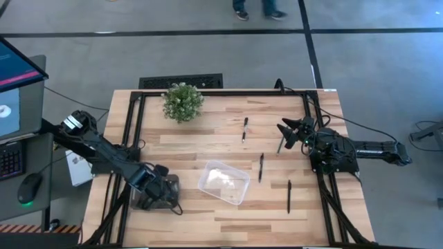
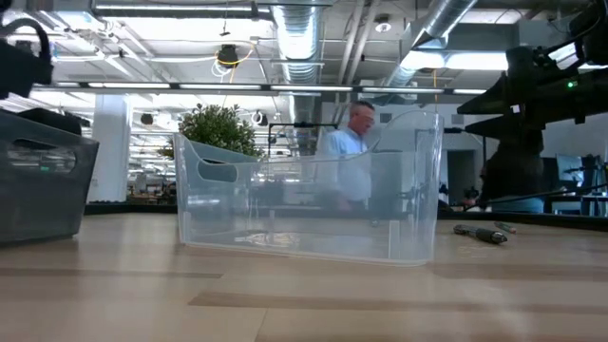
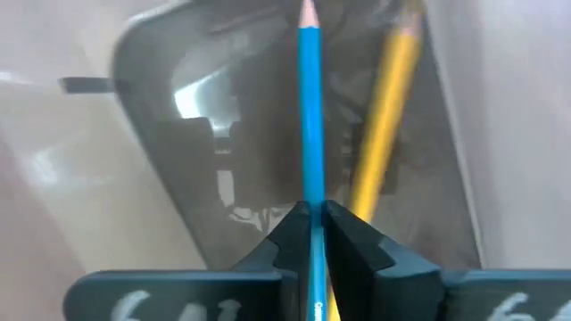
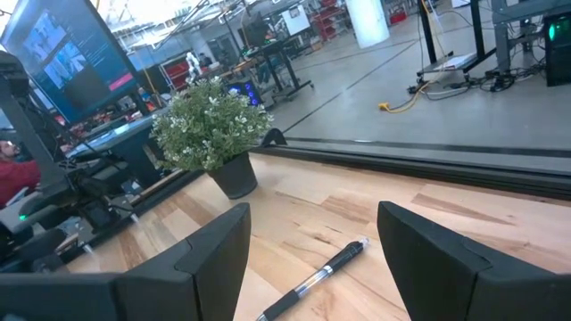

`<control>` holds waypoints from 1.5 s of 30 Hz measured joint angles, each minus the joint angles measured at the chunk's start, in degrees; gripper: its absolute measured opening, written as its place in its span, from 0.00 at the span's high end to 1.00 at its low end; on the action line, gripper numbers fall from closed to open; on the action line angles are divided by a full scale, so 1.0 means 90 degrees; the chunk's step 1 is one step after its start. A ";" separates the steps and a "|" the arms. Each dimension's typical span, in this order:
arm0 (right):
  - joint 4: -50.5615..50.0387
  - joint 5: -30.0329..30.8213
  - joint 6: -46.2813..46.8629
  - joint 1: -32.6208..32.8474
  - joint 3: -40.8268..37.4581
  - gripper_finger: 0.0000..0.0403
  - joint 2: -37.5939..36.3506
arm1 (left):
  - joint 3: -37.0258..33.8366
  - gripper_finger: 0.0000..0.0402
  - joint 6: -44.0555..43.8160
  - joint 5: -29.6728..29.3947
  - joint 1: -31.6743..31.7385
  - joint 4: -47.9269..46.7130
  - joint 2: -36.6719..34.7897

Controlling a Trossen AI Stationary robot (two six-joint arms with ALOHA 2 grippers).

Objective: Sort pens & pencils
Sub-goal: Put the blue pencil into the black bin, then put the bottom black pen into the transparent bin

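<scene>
Pencils: the blue pencil (image 3: 310,116) is pinched in the left end effector (image 3: 312,234) inside a grey bin (image 3: 161,116), beside the yellow pencil (image 3: 385,116). Right end effector (image 4: 312,241) gapes above a pen (image 4: 317,278) on the tabletop (image 4: 464,223).

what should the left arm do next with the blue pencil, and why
Probably open its fingers and let go. The left gripper is shut on the blue pencil, which points down into the dark bin where the yellow pencil already lies.
</scene>
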 joint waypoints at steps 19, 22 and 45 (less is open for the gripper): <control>-0.0001 -0.0040 -0.0099 -0.0001 0.0000 0.34 0.0000 | 0.0852 0.91 -0.0731 -0.0380 0.0167 -0.0495 -0.0015; -0.0006 -0.0190 -0.0098 0.0001 0.0000 0.34 0.0000 | 0.1326 0.91 -0.0741 -0.0724 0.0165 -0.0688 -0.0019; -0.1423 -0.2307 0.0067 0.0001 0.0939 0.34 0.0003 | 0.2693 0.91 -0.1403 -0.5946 0.0419 -0.0444 0.0036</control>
